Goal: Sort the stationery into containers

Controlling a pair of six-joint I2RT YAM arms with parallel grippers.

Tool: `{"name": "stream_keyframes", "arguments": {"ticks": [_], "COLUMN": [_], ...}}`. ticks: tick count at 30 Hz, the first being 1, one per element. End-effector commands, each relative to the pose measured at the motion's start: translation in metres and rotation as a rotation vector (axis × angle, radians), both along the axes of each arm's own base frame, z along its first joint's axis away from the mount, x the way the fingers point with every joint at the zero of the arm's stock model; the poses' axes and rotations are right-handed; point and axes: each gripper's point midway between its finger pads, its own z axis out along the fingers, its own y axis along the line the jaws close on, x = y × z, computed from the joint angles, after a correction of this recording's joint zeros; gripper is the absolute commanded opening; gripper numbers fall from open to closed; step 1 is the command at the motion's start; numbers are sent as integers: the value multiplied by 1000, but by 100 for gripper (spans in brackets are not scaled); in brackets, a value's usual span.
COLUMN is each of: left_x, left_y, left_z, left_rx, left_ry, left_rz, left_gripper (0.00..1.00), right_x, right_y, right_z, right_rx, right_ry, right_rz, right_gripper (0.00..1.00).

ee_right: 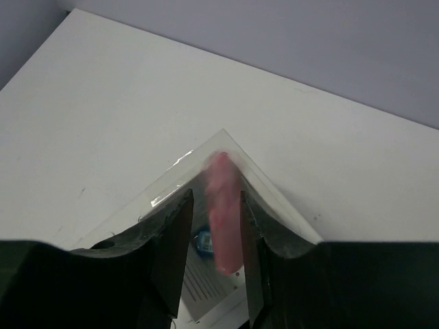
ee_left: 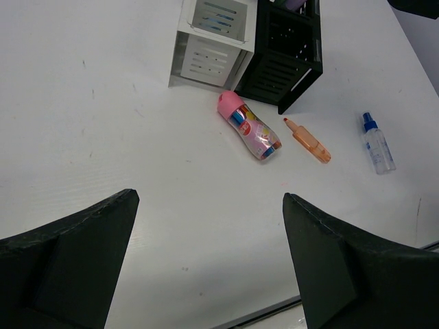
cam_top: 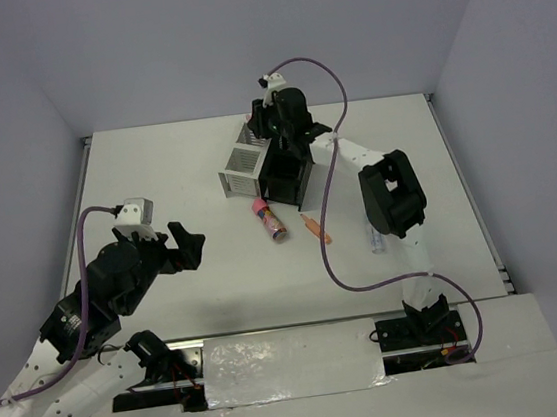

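A pink pen (ee_right: 223, 212) is being lowered into the white container (cam_top: 242, 170) by the right gripper (ee_right: 216, 205), its jaws set narrowly around it; whether it is pinched cannot be told for blur. Its long axis stands near upright, lower end aimed inside, so a clean release is called for. The left gripper (ee_left: 209, 199) is spread wide, nothing held

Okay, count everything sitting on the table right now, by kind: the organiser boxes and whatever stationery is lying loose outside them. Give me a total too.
Organiser boxes: 2, the white box and the black box
Pink tube: 1
Orange highlighter: 1
Clear blue-capped bottle: 1
Total: 5
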Motion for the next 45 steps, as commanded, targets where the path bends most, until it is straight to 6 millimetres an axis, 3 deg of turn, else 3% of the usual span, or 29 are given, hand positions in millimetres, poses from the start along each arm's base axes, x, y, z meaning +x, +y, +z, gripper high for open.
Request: {"name": "stream_keyframes", "arguments": {"ticks": [1,3,8,10,11,12,13,14,15,17,18,20,21,22,23,24,25,28,34,37,45], "left_x": [2,1,1,2,2,2,2,3,3,7,7,9,10,10,11,12,12,15,17,18,18], "left_y": [0,0,0,0,1,2,3,6,8,18,23,32,36,38,41,40,40,42,40,39,37], "left_z": [10,10,11,11,11,11,11,11,10,9,8,6,6,4,4,4,4,2,-2,-3,-4], "left_rx": [-2,0,-1,-3,-2,-1,-4,-3,1,4,4,5,0,3,2,1,4,12,26,29,34], "left_ry": [-36,-35,-39,-39,-37,-36,-36,-37,-31,-26,-22,-6,-5,1,0,0,3,8,23,23,26], "left_rz": [-10,-12,-11,-5,-2,1,9,26,40,103,130,184,214,223,236,236,235,248,241,237,226], "left_gripper": [99,99,99,99,99,99,99,99,99,99,99,99,99,99,99,99,99,99,99,99,99], "right_x": [11,10,-4,-12,-20,-34,-45,-56,-75,-105,-127,-167,-189,-204,-223,-242,-243,-271,-277,-270,-267], "right_y": [5,4,2,-5,-9,-17,-21,-32,-45,-68,-82,-106,-112,-117,-126,-138,-138,-142,-141,-141,-138], "right_z": [43,45,68,96,98,131,137,131,160,123,131,68,70,54,20,-2,5,-39,-69,-81,-98], "right_rx": [44,43,55,74,76,104,109,97,114,21,4,-95,-93,-122,-173,-225,-224,-294,-342,-370,-439], "right_ry": [-114,-114,-148,-180,-171,-210,-195,-159,-169,9,28,211,204,238,298,333,312,352,317,311,381], "right_rz": [17,19,41,33,29,24,21,-7,-32,-82,-97,-119,-98,-96,-101,-128,-131,-73,-55,-74,-65], "right_gripper": [42,56,70,70,70,70,70,70,70,70,70,71,71,71,71,71,71,67,61,58,58]}}
